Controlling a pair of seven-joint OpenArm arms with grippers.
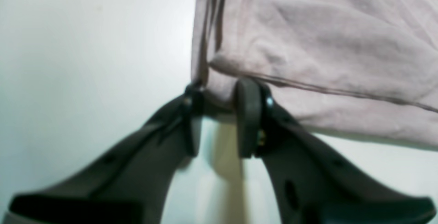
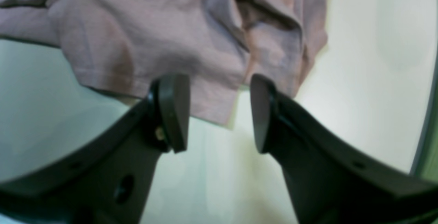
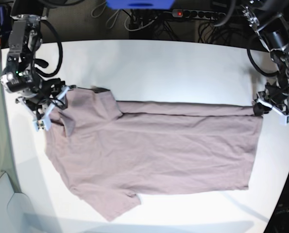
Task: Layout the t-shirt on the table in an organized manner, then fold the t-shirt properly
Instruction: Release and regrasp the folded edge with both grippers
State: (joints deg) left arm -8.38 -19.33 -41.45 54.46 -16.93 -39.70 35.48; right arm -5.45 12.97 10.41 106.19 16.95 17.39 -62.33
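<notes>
A mauve t-shirt (image 3: 159,155) lies on the white table (image 3: 183,68), long axis running 9 to 3 o'clock; the left gripper (image 1: 219,95) is closing on its 3 o'clock corner, while the right gripper (image 2: 219,111) gapes open at 9 o'clock.

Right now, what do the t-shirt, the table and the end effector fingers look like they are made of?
t-shirt: soft woven or knit fabric, likely cotton; matte mauve, with wrinkles and stitched hems.
table: smooth white hard top, perhaps laminate; faint sheen, no grain visible.
Left end effector fingers: dark moulded plastic, it seems, matte, with small metal screws.
</notes>
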